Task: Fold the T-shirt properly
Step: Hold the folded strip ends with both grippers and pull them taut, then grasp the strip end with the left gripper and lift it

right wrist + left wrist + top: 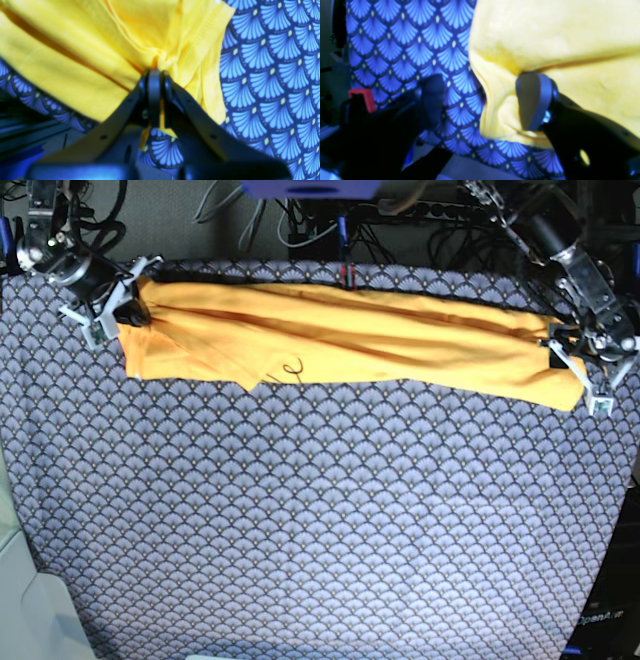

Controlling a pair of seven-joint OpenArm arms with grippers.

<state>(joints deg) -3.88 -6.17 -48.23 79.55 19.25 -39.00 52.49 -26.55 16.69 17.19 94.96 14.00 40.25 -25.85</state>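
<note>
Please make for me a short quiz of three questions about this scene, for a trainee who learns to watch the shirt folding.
1. Multiple choice: Which claw is closed, with cloth gathered at its tips?
A) the left
B) the right
C) both

2. True or false: The T-shirt lies across the tablecloth as a long strip, wider from side to side than it is deep.

3. Fill in the blank: In the left wrist view, one finger of the open left claw is over the yellow cloth, and the other finger is over the blue ______.

Key: 1. B, the right claw; 2. True; 3. tablecloth.
</note>
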